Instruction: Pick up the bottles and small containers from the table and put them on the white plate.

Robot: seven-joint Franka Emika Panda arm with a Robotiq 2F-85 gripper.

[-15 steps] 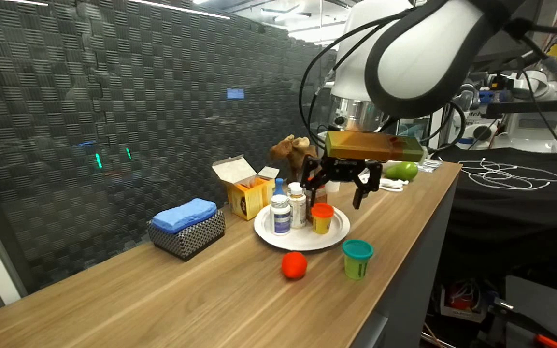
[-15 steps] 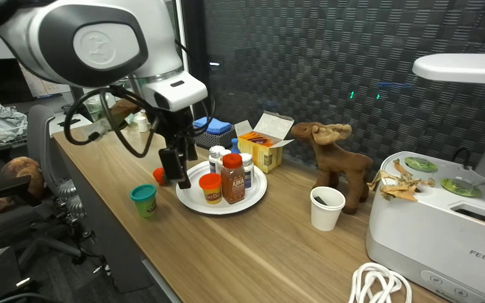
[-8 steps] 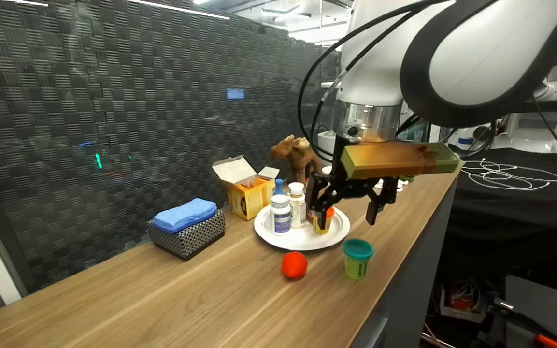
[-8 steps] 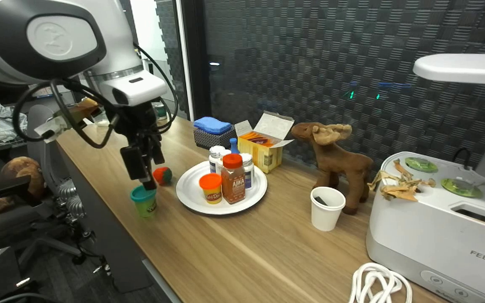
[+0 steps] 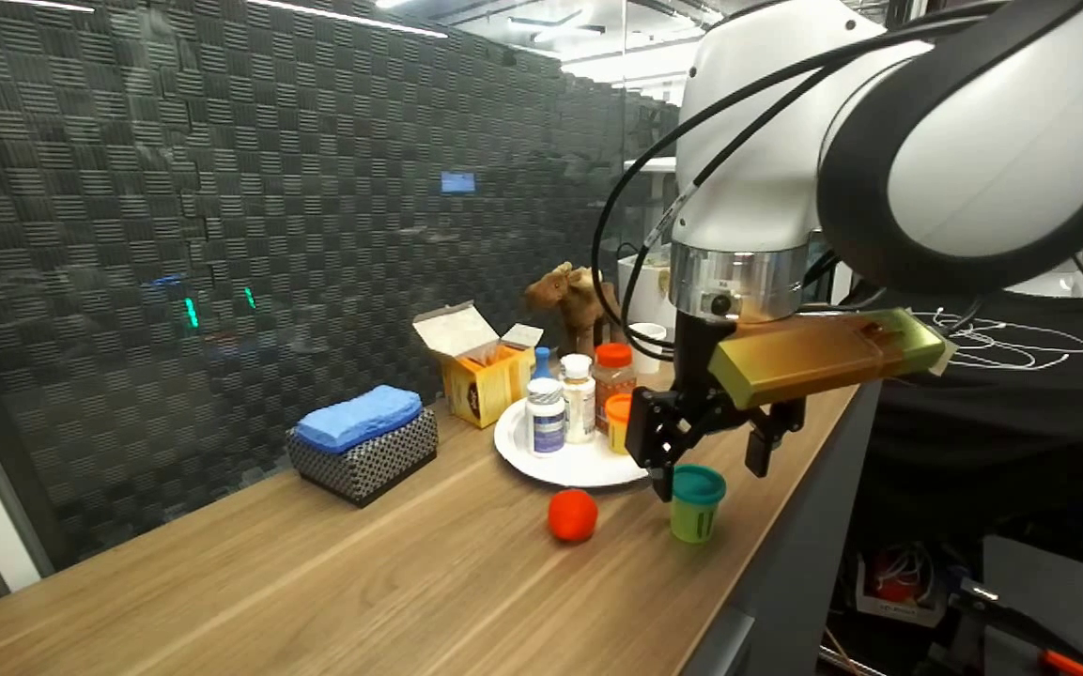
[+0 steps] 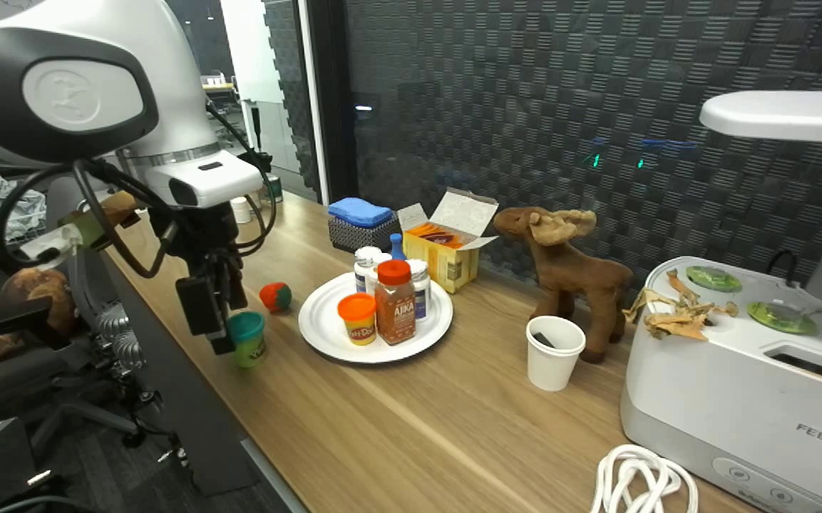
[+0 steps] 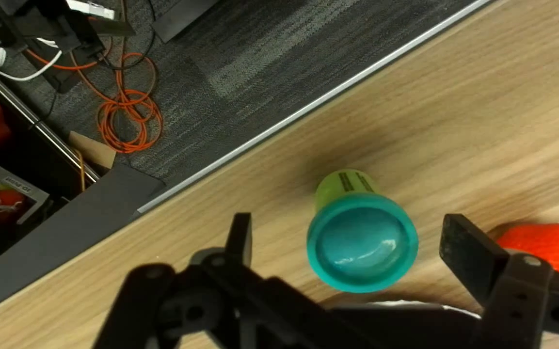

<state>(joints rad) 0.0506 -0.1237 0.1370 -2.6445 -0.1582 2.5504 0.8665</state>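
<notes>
The teal-lidded green cup (image 5: 696, 516) stands upright on the wooden table (image 5: 391, 573) near its front edge; it also shows in the wrist view (image 7: 362, 242). My gripper (image 7: 347, 237) is open and empty, its fingers apart on either side of the cup's lid and not touching it. In an exterior view the gripper (image 5: 710, 472) is at lid height. The white plate (image 6: 325, 335) holds white pill bottles (image 5: 546, 427), a reddish-brown bottle with a red cap (image 6: 395, 310) and a yellow tub with an orange-red lid (image 6: 358, 324). The gripper partly hides the tub and plate in an exterior view.
A red strawberry-like object (image 5: 572, 515) lies beside the cup, close to one finger in the wrist view (image 7: 543, 245). Behind the plate are the open yellow carton (image 6: 446, 256), a blue cloth on a dark box (image 5: 363, 422), a toy moose (image 6: 567, 271) and white paper cups (image 6: 555, 356).
My gripper has moved from above the plate towards the table's front edge and down to the teal-lidded cup, staying open. The cup and the things on the plate have not moved.
</notes>
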